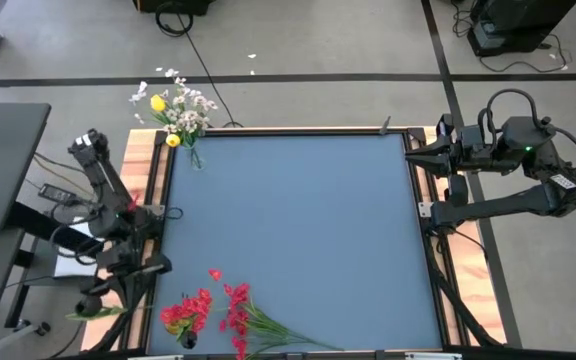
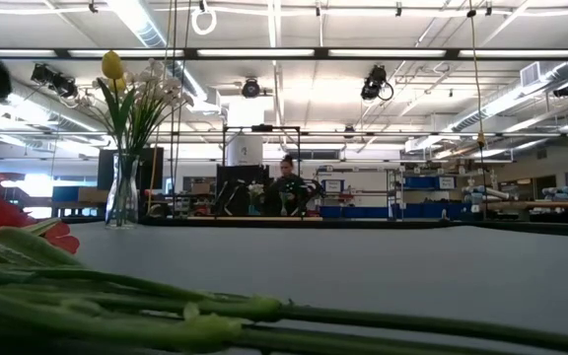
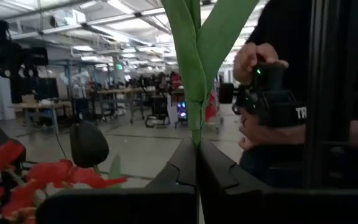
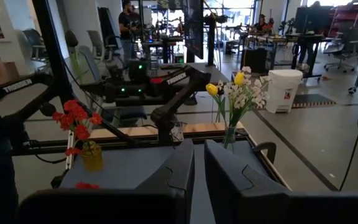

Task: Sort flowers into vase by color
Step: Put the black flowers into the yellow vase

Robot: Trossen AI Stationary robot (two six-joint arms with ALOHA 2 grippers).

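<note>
Closest to the lens in the left wrist view, the left gripper (image 3: 196,163) has its fingers pressed together on a green stem (image 3: 194,93), whose leaves rise straight up past the camera. From above, that arm sits off the table's left edge, the sprig (image 1: 96,312) poking out sideways over the floor.

The stem looks light, thin and bendy, so I'd judge a hold low on the stalk safest; the blossoms would crush.

Just beside that gripper, at the table's near-left corner, stands the vase of red flowers (image 1: 190,312), with loose red sprigs (image 1: 258,322) lying next to it. The clear vase of white and yellow flowers (image 1: 178,115) stands at the far-left corner.

The right gripper (image 4: 197,165) waits at the table's right edge, fingers slightly parted and empty.
</note>
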